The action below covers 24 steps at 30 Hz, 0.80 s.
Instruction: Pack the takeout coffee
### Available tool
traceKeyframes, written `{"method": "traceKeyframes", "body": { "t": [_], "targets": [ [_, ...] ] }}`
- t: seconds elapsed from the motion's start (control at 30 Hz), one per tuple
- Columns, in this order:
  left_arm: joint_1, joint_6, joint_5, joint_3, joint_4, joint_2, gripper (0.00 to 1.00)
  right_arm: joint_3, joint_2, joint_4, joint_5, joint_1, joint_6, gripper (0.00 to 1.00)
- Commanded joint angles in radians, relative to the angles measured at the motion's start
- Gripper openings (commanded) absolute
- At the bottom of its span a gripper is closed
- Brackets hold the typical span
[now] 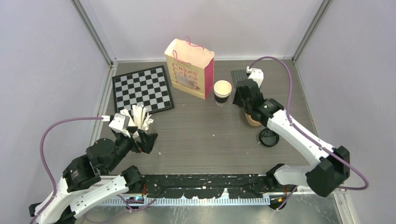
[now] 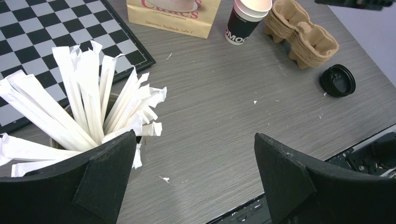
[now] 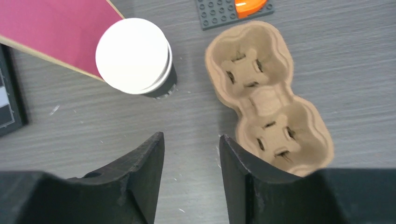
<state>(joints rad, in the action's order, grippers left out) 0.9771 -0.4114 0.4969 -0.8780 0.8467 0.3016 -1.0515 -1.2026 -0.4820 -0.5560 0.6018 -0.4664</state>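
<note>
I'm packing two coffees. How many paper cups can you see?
1 for certain: the paper cup stands lidless between the Cakes bag and the cardboard carrier. Its rim looks doubled, so a second may be nested inside.

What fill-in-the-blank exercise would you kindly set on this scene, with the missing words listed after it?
1. The cup beside the bag has no ____ on it.
2. Both slots of the carrier are ____.
3. The bag's front bears the word ____.
Missing words: lid; empty; Cakes.
</note>
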Motion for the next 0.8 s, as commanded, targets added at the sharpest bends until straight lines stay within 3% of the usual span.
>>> {"method": "traceKeyframes", "body": {
  "t": [0.0,0.07,0.3,0.77],
  "targets": [
    [0.003,0.002,-0.014,-0.001,-0.018,0.012,1.00,-0.112,-0.115,0.104,0.161,-0.068,0.030,0.47],
    [0.003,0.002,-0.013,-0.001,-0.018,0.010,1.00,-0.152,-0.178,0.119,0.200,-0.095,0.030,0.42],
    [0.003,0.002,-0.015,0.002,-0.021,-0.009,1.00,-0.274,-0.386,0.106,0.263,-0.159,0.039,0.38],
    [0.003,0.005,-0.026,0.002,-0.024,0.007,1.00,-0.415,-0.562,0.088,0.330,-0.204,0.028,0.35]
  ]
}}
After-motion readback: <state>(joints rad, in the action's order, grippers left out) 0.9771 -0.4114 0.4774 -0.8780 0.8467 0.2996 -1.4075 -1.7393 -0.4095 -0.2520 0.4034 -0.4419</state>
